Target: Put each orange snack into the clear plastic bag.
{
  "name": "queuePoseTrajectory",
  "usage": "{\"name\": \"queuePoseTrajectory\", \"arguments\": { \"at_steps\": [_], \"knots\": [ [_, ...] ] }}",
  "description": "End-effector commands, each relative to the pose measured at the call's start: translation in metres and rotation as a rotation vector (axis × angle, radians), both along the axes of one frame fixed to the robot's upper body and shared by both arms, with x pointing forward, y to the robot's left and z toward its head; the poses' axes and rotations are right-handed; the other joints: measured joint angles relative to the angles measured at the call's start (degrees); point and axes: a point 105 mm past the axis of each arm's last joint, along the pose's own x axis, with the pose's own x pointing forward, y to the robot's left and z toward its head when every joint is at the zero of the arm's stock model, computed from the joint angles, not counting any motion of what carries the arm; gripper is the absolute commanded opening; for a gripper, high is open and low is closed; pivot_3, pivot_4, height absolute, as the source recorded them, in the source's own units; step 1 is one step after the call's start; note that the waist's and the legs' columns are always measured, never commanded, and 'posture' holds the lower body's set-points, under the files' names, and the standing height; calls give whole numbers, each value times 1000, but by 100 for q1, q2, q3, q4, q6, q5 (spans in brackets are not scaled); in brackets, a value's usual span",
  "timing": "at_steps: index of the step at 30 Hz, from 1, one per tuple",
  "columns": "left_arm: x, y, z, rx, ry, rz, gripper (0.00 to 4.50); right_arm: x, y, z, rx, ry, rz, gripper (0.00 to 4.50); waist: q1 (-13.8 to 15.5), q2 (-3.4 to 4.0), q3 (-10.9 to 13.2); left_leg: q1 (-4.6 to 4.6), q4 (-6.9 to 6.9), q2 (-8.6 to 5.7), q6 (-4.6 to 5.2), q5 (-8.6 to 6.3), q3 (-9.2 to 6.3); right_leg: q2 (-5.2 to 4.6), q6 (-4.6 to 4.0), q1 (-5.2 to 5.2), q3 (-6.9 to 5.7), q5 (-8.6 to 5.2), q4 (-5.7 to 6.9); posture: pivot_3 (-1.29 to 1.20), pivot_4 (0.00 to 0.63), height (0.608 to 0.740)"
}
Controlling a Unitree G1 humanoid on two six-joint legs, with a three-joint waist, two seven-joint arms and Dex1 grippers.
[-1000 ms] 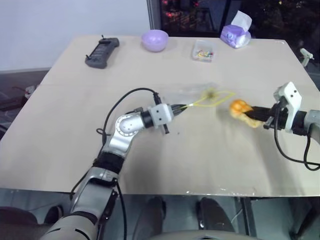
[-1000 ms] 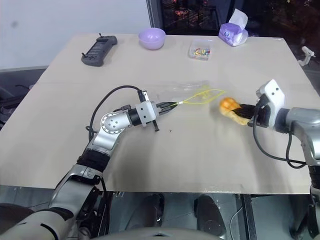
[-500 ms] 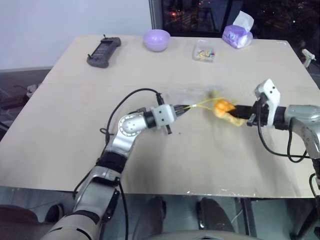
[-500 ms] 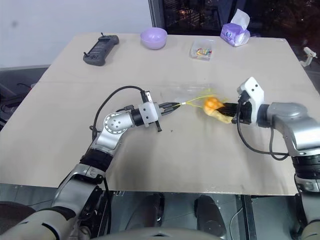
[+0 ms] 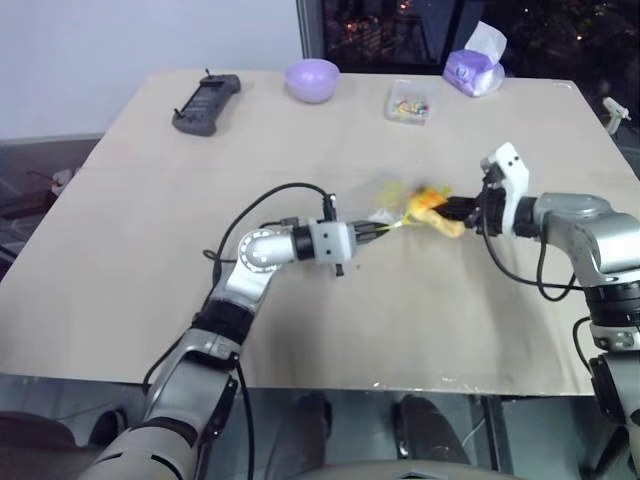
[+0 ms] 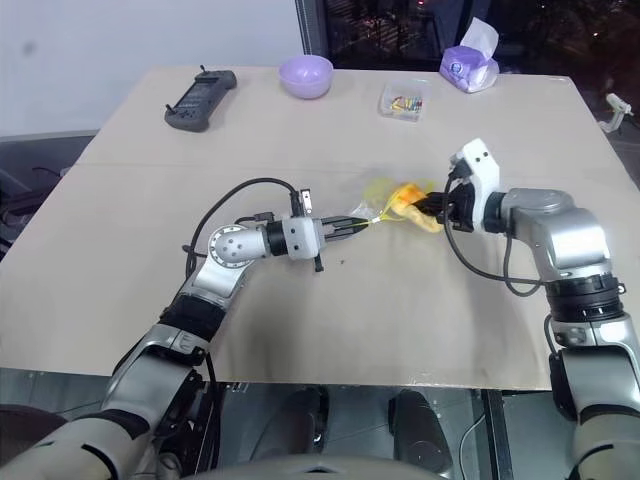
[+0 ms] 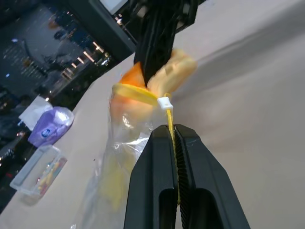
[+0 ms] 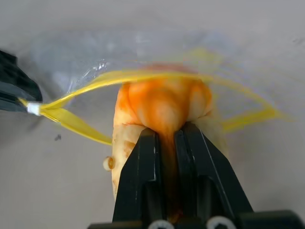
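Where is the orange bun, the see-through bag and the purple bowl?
orange bun (image 8: pixel 164 102), right wrist view, its domed front.
clear plastic bag (image 7: pixel 125 125), left wrist view, its crinkly clear side.
purple bowl (image 6: pixel 305 76), right eye view, its outer wall.

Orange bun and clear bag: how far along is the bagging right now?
Done: the left gripper is shut on the yellow strip of the crinkly clear plastic bag, holding its mouth open. In hand: the right gripper, shut on the round golden-orange bun, has its front end at the bag's mouth, with the strip across it. Left: pushing the bun fully inside and letting go.
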Motion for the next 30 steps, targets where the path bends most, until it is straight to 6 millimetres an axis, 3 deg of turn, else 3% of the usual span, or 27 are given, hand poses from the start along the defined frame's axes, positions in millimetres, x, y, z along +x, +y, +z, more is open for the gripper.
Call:
{"name": "queuePoseTrajectory", "arguments": {
  "at_steps": [1, 4, 8, 16, 18, 21, 22, 23, 30],
  "knots": [
    [0, -5, 12, -6, -50, -40, 0, 2, 2, 3, -81, -28, 16, 83, -5, 0, 0, 0, 0, -1, 0, 0, 1, 0, 0, 0, 0, 0, 0, 0, 150, 740],
    [0, -6, 12, 0, -52, -53, 0, -4, 13, 4, -107, -46, 90, 83, -15, 1, 1, 0, 0, 0, 0, 0, 1, 0, 0, -2, 1, 0, 1, 0, 150, 740],
    [0, -9, 11, 0, -52, -66, 0, 6, 23, 28, 33, -67, 48, 83, -70, 2, 1, 1, 0, 1, 0, 0, 4, 1, 0, -4, 4, 0, 3, 0, 150, 740],
    [-2, -12, 10, -11, -51, -77, 0, 30, 18, 24, 95, -23, -148, 83, -2, 3, 2, -2, 0, -1, -1, 0, -2, 0, 0, -3, 0, 0, 2, 0, 150, 740],
    [-3, -11, 10, -12, -51, -79, 0, 28, 20, 23, 87, -22, -140, 934, -12, 4, 3, -2, 0, -2, -1, 0, -1, -1, 0, -4, 1, 0, 3, 0, 150, 740],
    [-3, -12, 10, -14, -49, -78, 0, 22, 22, 21, 77, -16, -111, 1812, -21, 5, 3, -2, 0, -1, 0, 0, -2, 0, 0, -5, 0, 0, 4, 0, 150, 740],
    [-2, -12, 10, -15, -48, -78, 0, 21, 21, 21, 75, -16, -108, 2459, -22, 5, 3, -2, -1, -1, 0, 0, -2, 0, 0, -5, 0, 0, 4, 0, 150, 740],
    [-2, -12, 11, -16, -47, -76, 0, 19, 18, 22, 72, -21, -94, 2777, -23, 5, 3, -2, 0, -1, 0, 0, -2, 0, 0, -5, 0, 0, 4, 0, 150, 740],
    [-1, -11, 11, -26, -36, -66, 0, -9, -20, 29, 29, -41, 14, 2777, -5, 5, 3, -4, 0, -2, 1, 0, 0, -2, 0, -3, 1, 0, 0, 0, 150, 740]
  ]
}}
